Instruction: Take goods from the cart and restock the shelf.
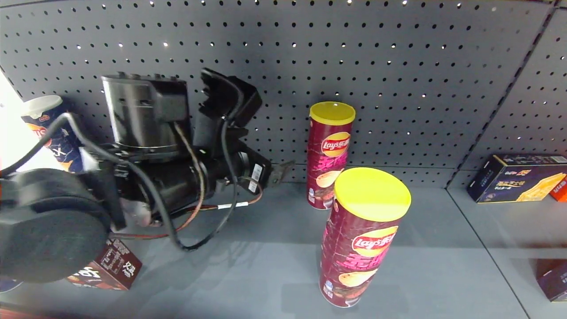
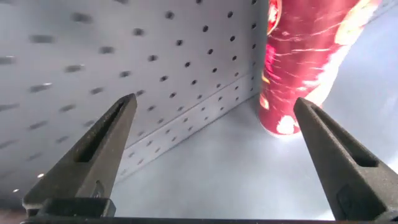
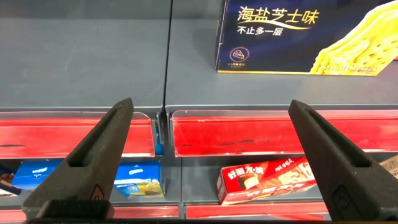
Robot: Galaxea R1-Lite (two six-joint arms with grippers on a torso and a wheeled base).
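- The shelf (image 1: pixel 248 270) is a plain grey board, matt with a soft sheen; behind it rises a grey pegboard (image 1: pixel 398 66) with light showing through some of its holes
- Two red chip cans with yellow lids stand upright on it; the rear can (image 1: pixel 330 155) is close against the foot of the pegboard; the front can (image 1: pixel 361 239) is nearer the shelf's front edge and a little to the right
- The left gripper (image 2: pixel 214 99) is low over the shelf to the left of the rear can, pointing at the corner where board meets pegboard; its fingers are spread wide and grip nothing; the red can stands beyond one fingertip, untouched
- The right gripper (image 3: pixel 210 102) faces the front of a shelf unit; its fingers are wide apart and bare
- In the right wrist view a red strip (image 3: pixel 249 134) runs along the shelf edge; a blue-and-yellow box (image 3: pixel 298 37) lies on the board above it; a red box (image 3: pixel 267 180) and blue packs (image 3: pixel 137 180) sit on the level below
- At far left a blue can (image 1: pixel 44 128) stands by the pegboard; a dark red box (image 1: pixel 110 266) lies under the arm
- In the next bay to the right lies a dark blue box (image 1: pixel 518 177)
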